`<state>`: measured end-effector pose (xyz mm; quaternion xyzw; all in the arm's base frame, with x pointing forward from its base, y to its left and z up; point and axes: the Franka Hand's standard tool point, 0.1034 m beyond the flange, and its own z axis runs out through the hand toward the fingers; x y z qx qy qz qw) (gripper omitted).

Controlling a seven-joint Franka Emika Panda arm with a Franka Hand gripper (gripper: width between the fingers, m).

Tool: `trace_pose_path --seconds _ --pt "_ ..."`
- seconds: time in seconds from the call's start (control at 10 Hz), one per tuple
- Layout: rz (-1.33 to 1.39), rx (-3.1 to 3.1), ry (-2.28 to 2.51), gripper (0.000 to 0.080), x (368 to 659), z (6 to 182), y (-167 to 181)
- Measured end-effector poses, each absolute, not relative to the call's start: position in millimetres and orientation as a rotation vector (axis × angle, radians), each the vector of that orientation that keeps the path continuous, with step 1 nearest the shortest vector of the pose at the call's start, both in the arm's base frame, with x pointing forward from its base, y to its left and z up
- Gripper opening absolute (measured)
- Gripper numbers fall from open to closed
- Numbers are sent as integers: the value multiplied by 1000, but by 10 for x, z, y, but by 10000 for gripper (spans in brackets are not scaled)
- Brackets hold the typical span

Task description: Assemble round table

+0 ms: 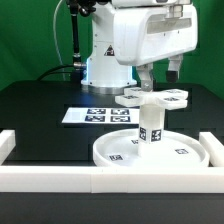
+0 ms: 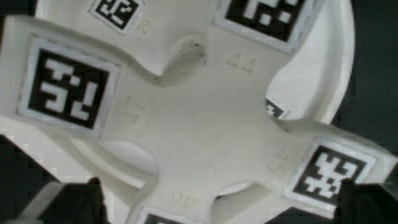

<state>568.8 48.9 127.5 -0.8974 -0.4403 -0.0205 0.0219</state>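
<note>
Fingers of the gripper reach down onto the flat white plastic cross-shaped base; I cannot tell their grip. The base sits atop the short white cylindrical leg, upright on the large white rimmed round disc. The marker board lies behind.

Base atop leg on disc

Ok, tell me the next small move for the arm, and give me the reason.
Probably keep the gripper over the cross-shaped base and turn it a little further onto the leg. In the exterior view the base already sits on top of the leg, which stands upright on the round disc. Whether the joint is fully tight cannot be told; the wrist view shows only the base close up.
</note>
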Motion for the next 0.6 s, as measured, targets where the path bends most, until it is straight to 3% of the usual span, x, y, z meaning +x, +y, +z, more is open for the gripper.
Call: trace_pose_path --seconds 0.6 --pt "-57 -2390 -2032 649 5690 1225 428"
